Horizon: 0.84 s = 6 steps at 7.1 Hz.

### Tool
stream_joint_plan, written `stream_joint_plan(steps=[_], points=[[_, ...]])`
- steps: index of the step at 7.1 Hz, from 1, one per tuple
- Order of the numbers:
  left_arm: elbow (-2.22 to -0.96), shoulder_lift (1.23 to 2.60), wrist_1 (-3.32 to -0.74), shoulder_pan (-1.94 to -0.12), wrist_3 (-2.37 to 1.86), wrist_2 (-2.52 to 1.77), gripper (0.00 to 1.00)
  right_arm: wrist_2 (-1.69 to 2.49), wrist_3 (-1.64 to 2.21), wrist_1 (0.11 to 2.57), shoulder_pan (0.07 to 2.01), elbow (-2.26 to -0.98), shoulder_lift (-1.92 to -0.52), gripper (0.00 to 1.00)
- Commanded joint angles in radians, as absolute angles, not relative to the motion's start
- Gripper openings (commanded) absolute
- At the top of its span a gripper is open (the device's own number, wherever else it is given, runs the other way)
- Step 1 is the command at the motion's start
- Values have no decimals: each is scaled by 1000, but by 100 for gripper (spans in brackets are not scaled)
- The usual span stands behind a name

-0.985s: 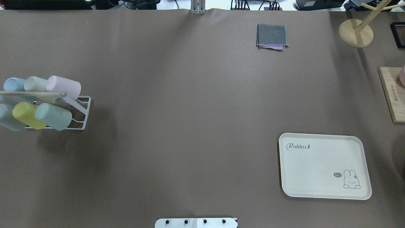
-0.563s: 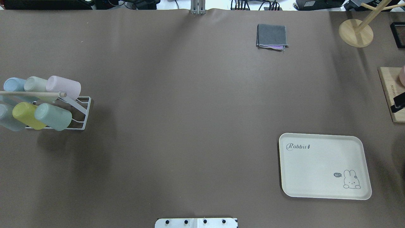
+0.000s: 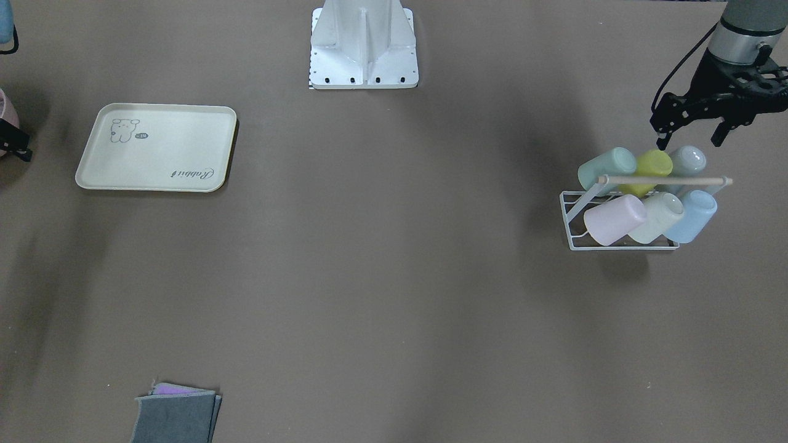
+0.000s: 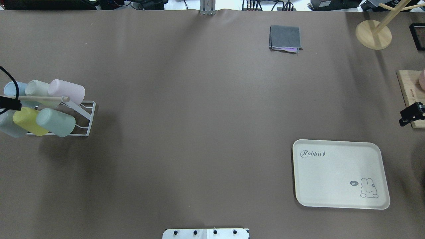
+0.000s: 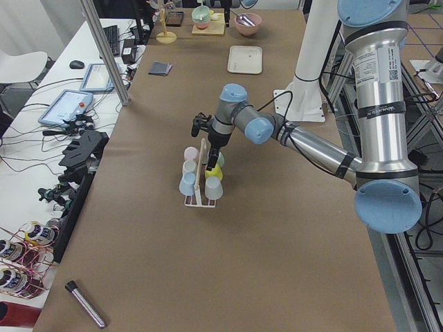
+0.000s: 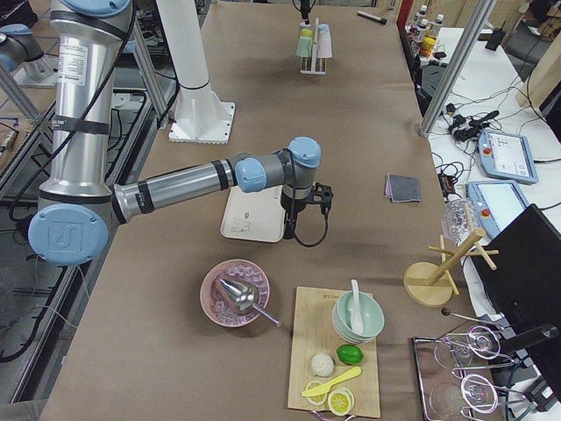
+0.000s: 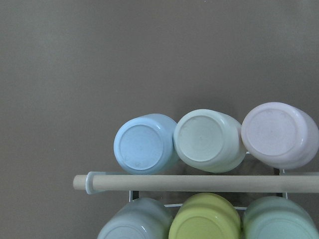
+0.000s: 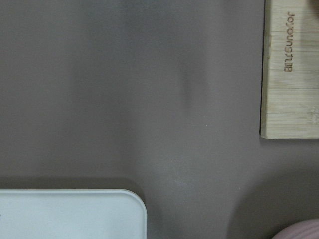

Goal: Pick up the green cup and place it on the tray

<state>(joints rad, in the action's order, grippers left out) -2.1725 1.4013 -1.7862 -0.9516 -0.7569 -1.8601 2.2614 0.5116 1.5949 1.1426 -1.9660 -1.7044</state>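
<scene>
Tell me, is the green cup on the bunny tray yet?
Not yet. Nothing looks done: the tray is bare, and the green cup lies in the wire rack beside the yellow cup. In hand: the left end effector hovers open over the rack, holding nothing. Left to do: grab the cup, carry it across the table and set it on the tray.

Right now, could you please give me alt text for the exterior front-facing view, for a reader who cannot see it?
The left gripper, jaws open, hovers by a white wire rack at the view's right holding six pastel cups, the green cup among them. The bare cream tray lies far off at the upper left of the brown table.
</scene>
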Motion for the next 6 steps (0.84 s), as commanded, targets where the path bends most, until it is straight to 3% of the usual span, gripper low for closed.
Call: stream_joint_plan(steps=[1, 6], points=[[-2224, 1393, -1804, -894, -756, -1804, 98, 2260, 543, 1422, 1118, -1823, -1704, 98], [-2295, 1351, -1807, -732, -775, -1810, 98, 2264, 822, 1140, 997, -1818, -1784, 99]])
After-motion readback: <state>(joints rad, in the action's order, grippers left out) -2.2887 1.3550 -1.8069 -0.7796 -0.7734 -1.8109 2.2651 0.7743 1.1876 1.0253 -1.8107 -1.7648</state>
